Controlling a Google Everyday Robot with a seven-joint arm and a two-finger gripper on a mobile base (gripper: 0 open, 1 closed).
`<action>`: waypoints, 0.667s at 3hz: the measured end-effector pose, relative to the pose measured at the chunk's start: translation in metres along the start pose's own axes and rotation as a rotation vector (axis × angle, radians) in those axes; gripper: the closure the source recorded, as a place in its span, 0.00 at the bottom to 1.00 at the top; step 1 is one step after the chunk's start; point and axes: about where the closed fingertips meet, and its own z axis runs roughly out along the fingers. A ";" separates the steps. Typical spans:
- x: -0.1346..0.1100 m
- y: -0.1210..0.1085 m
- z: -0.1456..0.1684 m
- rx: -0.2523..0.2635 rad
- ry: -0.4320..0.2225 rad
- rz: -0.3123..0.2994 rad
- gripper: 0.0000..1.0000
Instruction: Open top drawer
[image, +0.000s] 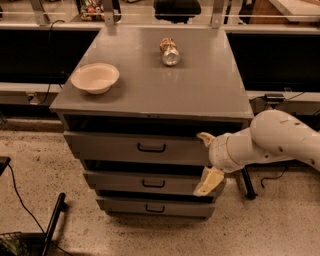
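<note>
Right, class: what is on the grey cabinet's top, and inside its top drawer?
On the cabinet top: a cream bowl and a can on its side. The inside of the top drawer is hidden under it. The open gripper is at its right end.

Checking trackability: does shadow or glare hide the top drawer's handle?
Camera view: no; the handle reads dark on the evenly lit top drawer, deep shadow lying above its front; the end effector, open at the drawer's right end, shows no glare.
</note>
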 end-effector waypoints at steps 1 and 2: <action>0.016 -0.013 0.023 -0.006 0.007 0.018 0.00; 0.024 -0.027 0.028 0.011 0.012 0.022 0.00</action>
